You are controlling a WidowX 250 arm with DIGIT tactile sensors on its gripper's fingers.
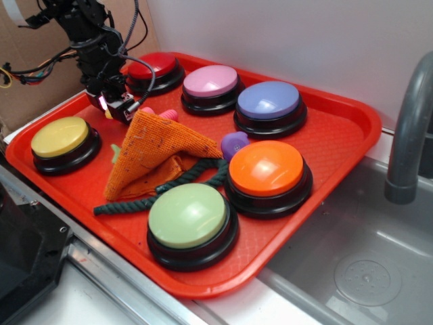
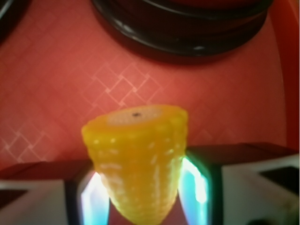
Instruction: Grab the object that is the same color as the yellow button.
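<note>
The corn piece (image 2: 138,161) was directly between my two fingers, not in front of my hand (image 2: 140,187) and not to one side of it. In the wrist view it filled the gap: one finger (image 2: 40,197) stood against its one flank and the other finger stood against the opposite flank, with only a thin line of light at each side. So my hand was closed nearly to the width of the corn, and I judged that it had hold of it, though I could not tell how firm the hold was.

The long axis of the corn ran along my fingers. Its wide flat end pointed away from my palm, out past the fingertips, and its narrow end pointed back toward my palm. Beyond the fingertips lay the red tray (image 2: 70,89), and further out was the black base of a button (image 2: 187,28).

From the outside view my hand (image 1: 116,107) was low over the far corner of the tray, and the yellow button (image 1: 61,139) stood near, on one side of it. The corn itself was almost hidden there by my fingers.

The next move, I think, needed only a straight pull upward.
</note>
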